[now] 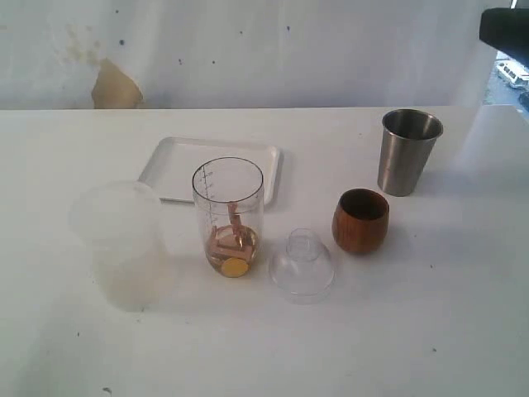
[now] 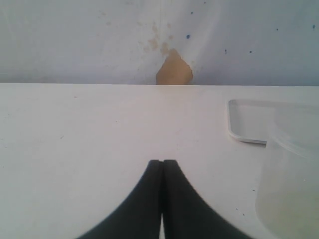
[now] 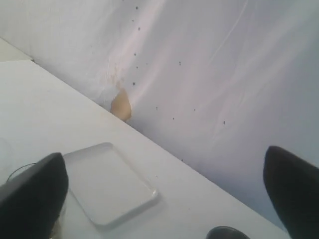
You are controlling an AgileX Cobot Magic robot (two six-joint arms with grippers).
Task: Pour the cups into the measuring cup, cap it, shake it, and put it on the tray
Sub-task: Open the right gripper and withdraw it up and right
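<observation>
Nearest on the white table [image 1: 430, 331]: the frosted cup [image 1: 120, 244] on the left, hazy, inside unreadable. A clear dome lid [image 1: 302, 265] sits on the table just beside the measuring cup [image 1: 229, 217], not on it. The measuring cup is upright and uncapped, clear with graduation marks up the side. It holds brownish stick-like bits and a yellow round piece at the bottom; can't tell what they are. The wooden cup [image 1: 361, 220] stands right of the lid, upright, rounded, its inside too dark to read. The tray [image 1: 211, 168], white and flat, lies behind the measuring cup, which hides part of its near edge. The steel tumbler [image 1: 408, 151] stands far right, upright. A dark shape [image 1: 506, 29] is cut off at the top right corner.

Left gripper [image 2: 163, 162]: jaws clenched together on nothing. Right gripper [image 3: 163, 159]: jaws spread wide, released, and only the tumbler's rim shows at the frame edge.
</observation>
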